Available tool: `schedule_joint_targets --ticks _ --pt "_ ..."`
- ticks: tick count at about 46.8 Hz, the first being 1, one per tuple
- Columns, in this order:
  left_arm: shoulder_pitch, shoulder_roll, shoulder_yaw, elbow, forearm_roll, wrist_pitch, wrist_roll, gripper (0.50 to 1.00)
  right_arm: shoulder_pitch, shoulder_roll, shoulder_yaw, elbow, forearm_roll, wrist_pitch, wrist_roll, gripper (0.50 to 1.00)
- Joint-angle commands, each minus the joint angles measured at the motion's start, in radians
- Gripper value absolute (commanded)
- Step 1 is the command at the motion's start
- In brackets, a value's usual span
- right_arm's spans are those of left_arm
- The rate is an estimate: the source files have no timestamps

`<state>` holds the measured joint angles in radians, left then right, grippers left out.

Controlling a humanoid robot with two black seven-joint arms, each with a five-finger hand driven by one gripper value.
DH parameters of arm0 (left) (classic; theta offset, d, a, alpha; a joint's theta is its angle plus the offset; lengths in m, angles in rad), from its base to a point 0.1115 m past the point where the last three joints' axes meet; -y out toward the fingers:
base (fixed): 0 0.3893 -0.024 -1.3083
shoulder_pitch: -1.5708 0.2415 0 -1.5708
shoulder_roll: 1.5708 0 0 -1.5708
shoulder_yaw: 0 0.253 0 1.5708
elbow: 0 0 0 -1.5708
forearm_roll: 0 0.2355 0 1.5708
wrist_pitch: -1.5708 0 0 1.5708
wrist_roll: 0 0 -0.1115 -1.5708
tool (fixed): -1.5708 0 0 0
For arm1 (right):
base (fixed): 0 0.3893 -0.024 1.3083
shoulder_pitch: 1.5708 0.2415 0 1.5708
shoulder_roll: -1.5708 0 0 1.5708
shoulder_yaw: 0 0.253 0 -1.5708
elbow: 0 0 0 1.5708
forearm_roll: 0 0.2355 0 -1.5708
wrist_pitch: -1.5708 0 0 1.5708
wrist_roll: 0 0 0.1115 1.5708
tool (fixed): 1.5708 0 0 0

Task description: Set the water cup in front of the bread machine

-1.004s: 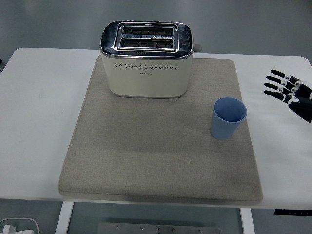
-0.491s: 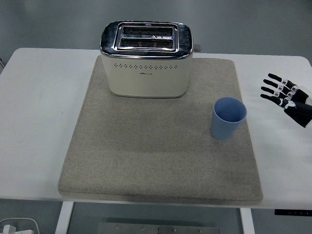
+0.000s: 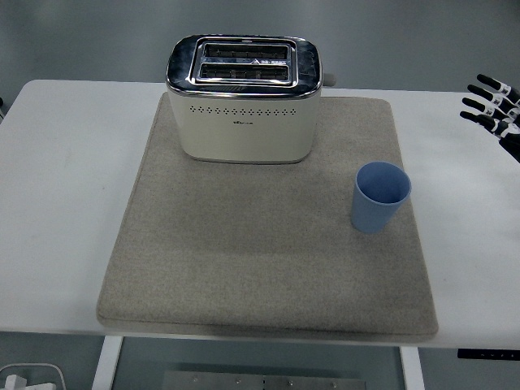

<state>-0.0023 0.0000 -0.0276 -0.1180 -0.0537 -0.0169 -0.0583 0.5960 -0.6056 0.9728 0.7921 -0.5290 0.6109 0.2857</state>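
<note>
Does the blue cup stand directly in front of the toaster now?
No, the blue cup stands upright on the grey mat off to the right of the toaster, near the mat's right edge.

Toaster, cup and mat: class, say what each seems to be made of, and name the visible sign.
Toaster: cream body, probably painted metal or plastic, with a smooth matte look; its top is polished metal, mirror-bright with reflections.
Cup: likely plastic, plain blue with an even matte surface.
Mat: looks like felt or woven fabric, grey-beige with a fuzzy texture and soft edges.
</note>
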Motion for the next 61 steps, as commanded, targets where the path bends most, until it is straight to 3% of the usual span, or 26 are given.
schedule_joint_targets --ticks 1,10,19,37,50,61 --pt "-0.001 0.0 0.0 0.0 0.0 0.0 0.0 1.0 0.001 0.001 -0.002 -0.002 0.006 0.0 0.003 0.932" --pt "0.001 0.0 0.0 0.0 0.0 0.0 0.0 1.0 0.005 -0.006 -0.002 -0.004 0.113 0.0 0.006 0.932" --pt "0.001 0.0 0.0 0.0 0.0 0.0 0.0 1.0 0.038 -0.074 -0.005 -0.019 0.129 -0.002 0.006 0.932" --pt "-0.001 0.0 0.0 0.0 0.0 0.0 0.0 1.0 0.082 -0.052 -0.019 -0.028 0.129 -0.243 0.007 0.93" --pt "-0.001 0.0 0.0 0.0 0.0 0.0 0.0 1.0 0.157 -0.023 -0.034 -0.115 0.101 -0.315 0.004 0.93" --pt "-0.001 0.0 0.0 0.001 0.0 0.0 0.0 1.0 0.284 -0.009 -0.212 -0.186 0.076 -0.368 0.006 0.928"
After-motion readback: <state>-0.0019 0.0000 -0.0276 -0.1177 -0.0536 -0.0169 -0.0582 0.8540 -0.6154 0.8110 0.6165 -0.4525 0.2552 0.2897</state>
